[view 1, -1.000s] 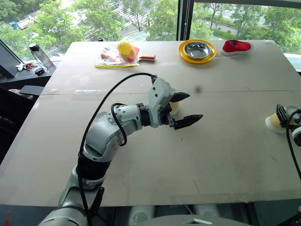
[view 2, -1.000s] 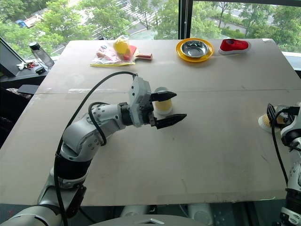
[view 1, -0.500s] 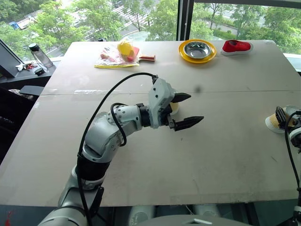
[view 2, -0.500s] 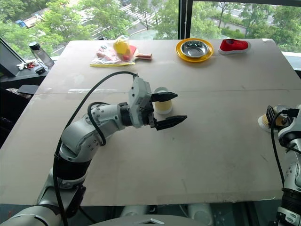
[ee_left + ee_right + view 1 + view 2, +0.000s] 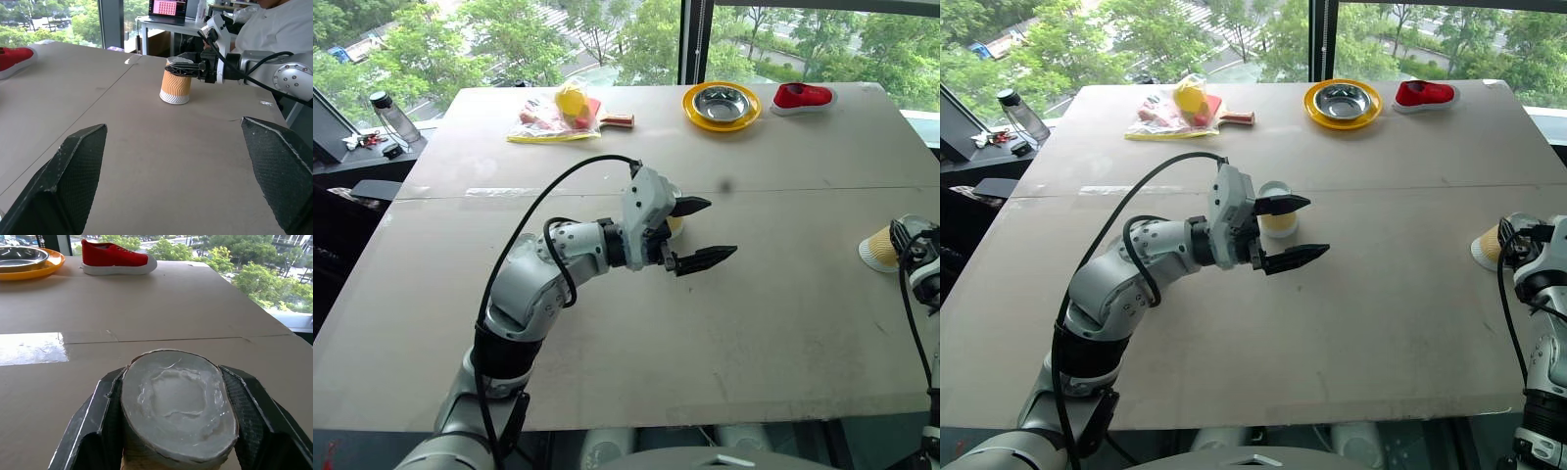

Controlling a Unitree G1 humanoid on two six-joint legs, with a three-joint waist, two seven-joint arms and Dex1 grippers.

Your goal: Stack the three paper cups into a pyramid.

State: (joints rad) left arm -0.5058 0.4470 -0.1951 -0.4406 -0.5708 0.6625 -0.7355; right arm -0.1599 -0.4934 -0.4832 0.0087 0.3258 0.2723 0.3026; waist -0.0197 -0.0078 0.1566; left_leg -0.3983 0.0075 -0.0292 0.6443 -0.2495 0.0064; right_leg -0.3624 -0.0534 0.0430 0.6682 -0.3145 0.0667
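Two paper cups show on the table: one upside-down cup near its right edge, squeezed by the right gripper (its wall dented oval), another cup mid-table behind the left gripper, whose fingers gape wide, empty.

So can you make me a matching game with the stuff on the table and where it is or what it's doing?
Things:
1. red canvas shoe
2. shiny steel bowl
3. ribbed pale yellow paper cup at the table's right edge
4. left black two-fingered pincer

Places or states:
A. upside down, squeezed by the right pincer
B. wide open above the table's middle, holding nothing
C. in the far right corner, beside the plate
D. sitting in a round yellow plate

Pairs: 1-C, 2-D, 3-A, 4-B
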